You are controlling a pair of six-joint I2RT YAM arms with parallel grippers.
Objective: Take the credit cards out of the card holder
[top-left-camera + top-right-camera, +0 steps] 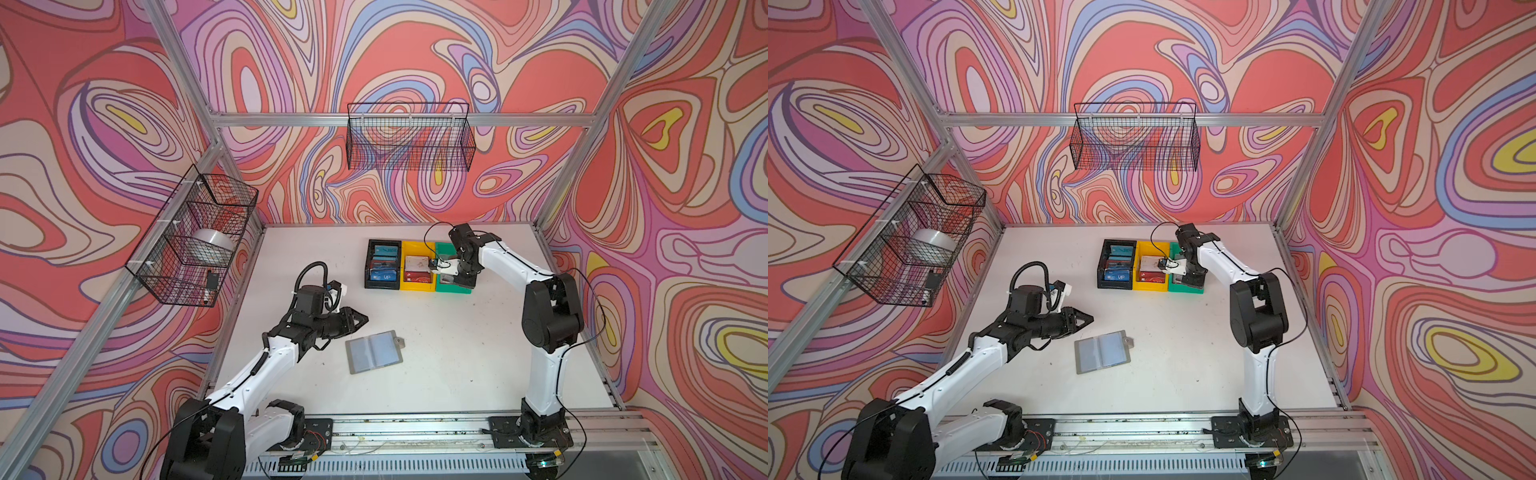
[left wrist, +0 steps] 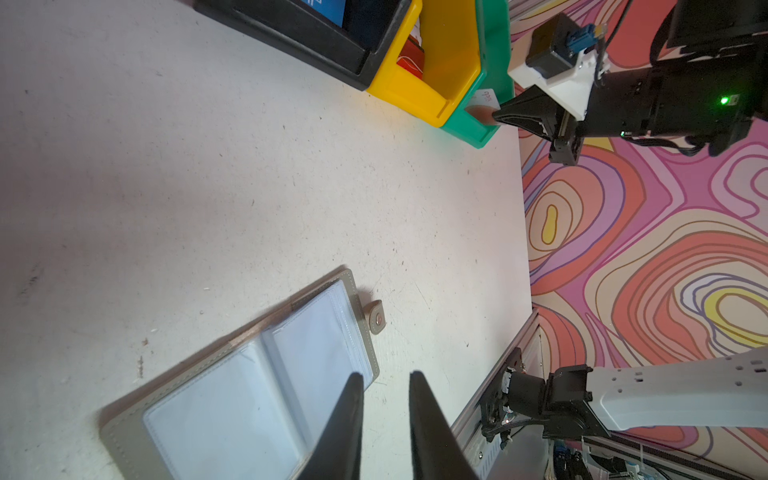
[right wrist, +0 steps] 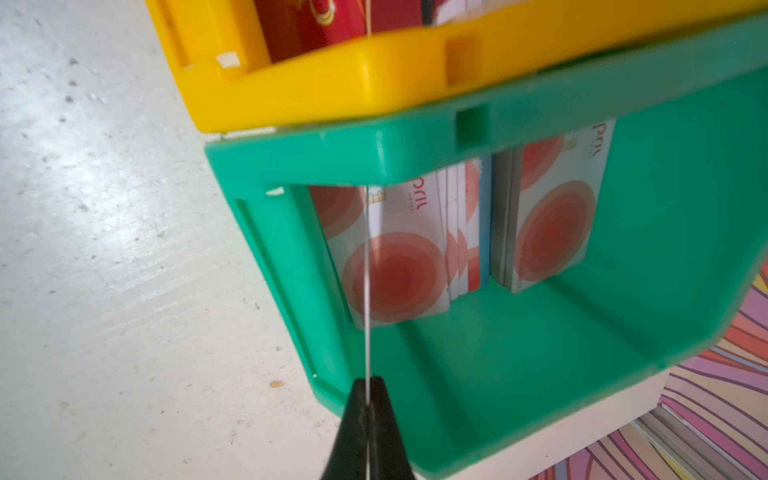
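The card holder (image 1: 374,351) (image 1: 1102,351) (image 2: 249,395) lies open and flat on the white table, clear pockets up and its snap tab (image 2: 377,318) sticking out at one edge. My left gripper (image 1: 365,319) (image 2: 384,376) hovers just beside it, open, with nothing between its fingers. My right gripper (image 3: 368,380) (image 2: 498,117) is shut on a credit card (image 3: 368,270), seen edge-on as a thin white line over the green bin (image 3: 540,374). More credit cards (image 3: 399,270) with big red circles stand inside that bin.
Black (image 1: 370,266), yellow (image 1: 417,286) and green (image 1: 453,289) bins stand side by side at the back of the table, with cards in them. Red cards (image 3: 316,20) sit in the yellow bin. Wire baskets (image 1: 191,237) (image 1: 409,137) hang on the left and back walls.
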